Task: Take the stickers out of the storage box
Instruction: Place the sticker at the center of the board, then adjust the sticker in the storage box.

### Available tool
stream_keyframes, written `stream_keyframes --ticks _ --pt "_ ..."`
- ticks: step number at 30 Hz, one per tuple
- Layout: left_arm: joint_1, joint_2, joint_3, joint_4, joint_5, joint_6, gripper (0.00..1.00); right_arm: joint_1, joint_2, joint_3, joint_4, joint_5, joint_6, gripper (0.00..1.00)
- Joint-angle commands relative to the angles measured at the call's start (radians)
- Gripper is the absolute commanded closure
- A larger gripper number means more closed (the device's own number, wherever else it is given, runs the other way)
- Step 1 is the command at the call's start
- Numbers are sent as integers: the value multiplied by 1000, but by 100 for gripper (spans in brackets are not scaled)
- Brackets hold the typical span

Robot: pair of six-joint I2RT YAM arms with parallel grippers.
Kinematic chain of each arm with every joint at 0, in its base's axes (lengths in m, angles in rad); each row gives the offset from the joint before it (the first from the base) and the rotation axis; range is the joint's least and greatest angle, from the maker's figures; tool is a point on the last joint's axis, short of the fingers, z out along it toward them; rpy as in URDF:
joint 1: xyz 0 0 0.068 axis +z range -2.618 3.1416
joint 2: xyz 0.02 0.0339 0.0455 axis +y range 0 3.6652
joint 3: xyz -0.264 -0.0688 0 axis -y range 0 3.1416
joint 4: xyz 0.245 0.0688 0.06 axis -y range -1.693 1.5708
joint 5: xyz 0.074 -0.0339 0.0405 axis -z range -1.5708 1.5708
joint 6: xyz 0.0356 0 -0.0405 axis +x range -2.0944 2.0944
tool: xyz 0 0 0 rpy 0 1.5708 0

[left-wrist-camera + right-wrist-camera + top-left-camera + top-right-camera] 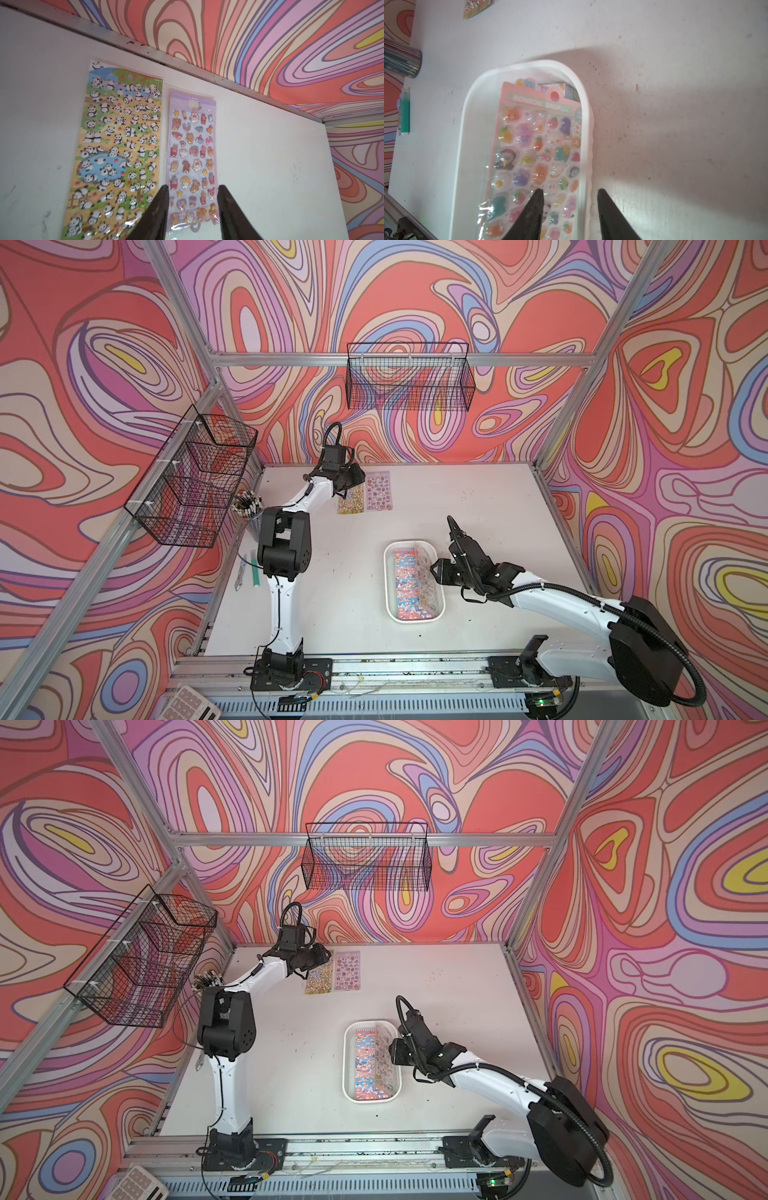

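The white storage box point(388, 572) sits mid-table, right of centre, with stickers in it. A blue-and-pink sheet point(405, 585) lies flat, and a pink sheet point(533, 145) leans on the right wall. My right gripper point(570, 190) is open above that wall, one finger over the pink sheet and the other outside the box. It appears in both top views point(436, 568) point(392, 1048). At the back, a panda sheet point(116, 145) and a lilac sheet point(192, 158) lie flat on the table. My left gripper point(193, 187) hangs open over them, gripping nothing, the lilac sheet's end showing between its fingers.
A pen cup point(247, 504), a green marker point(254, 572) and a small tool point(240, 576) stand along the left edge. Black wire baskets hang on the left wall point(195, 477) and the back wall point(409, 377). A calculator point(193, 703) lies beyond the front rail.
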Motion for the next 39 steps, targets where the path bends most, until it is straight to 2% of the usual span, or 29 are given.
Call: stream_keyframes --ticks 1,3,8,10,19,28,34,39 --pt "-6 -107 -74 20 4 10 57 5 -32 33 -60 39 -14 55" --pt "-17 -168 -142 31 5 5 57 7 -48 38 -65 34 -13 62" --pt "-61 -323 -328 79 -29 -5 58 12 -55 52 -59 17 5 90" --pt "-78 -378 -391 80 -35 -11 59 21 -52 60 -54 14 12 95" --pt "-191 -639 -650 30 -76 -55 59 87 23 53 26 6 49 95" --pt "-212 -860 -835 -35 -75 -88 60 174 184 79 140 -5 74 94" --pt "-240 -920 -899 -83 -75 -101 61 181 204 103 140 5 71 93" --pt "-345 -895 -894 -105 -98 -113 62 180 143 118 90 42 54 92"
